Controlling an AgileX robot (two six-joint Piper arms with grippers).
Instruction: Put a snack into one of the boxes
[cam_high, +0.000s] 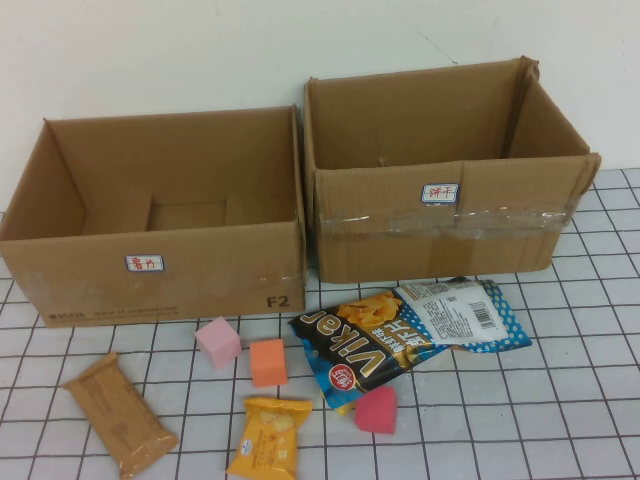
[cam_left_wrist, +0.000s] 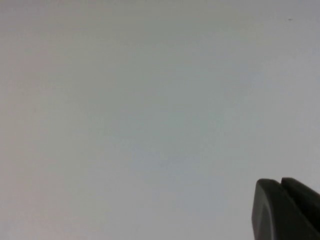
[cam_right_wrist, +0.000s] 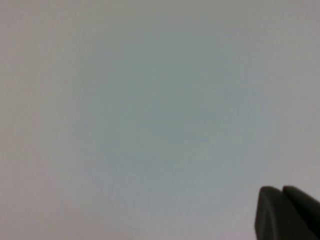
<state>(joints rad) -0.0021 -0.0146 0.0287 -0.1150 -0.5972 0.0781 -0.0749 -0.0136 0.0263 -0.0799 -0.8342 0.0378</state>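
Two open cardboard boxes stand at the back of the table: a left box (cam_high: 160, 270) and a right box (cam_high: 440, 235), both empty as far as I can see. In front lie snacks: a brown packet (cam_high: 120, 412), a yellow packet (cam_high: 270, 438), a dark chips bag (cam_high: 370, 345) and a blue-and-white bag (cam_high: 465, 312). Neither gripper shows in the high view. My left gripper (cam_left_wrist: 280, 182) shows only in its wrist view, fingertips together, facing a blank pale surface. My right gripper (cam_right_wrist: 281, 189) shows the same in its wrist view, shut and empty.
A pink cube (cam_high: 218, 341), an orange cube (cam_high: 268, 362) and a red block (cam_high: 377, 410) lie among the snacks on the gridded tablecloth. A pale wall stands behind the boxes.
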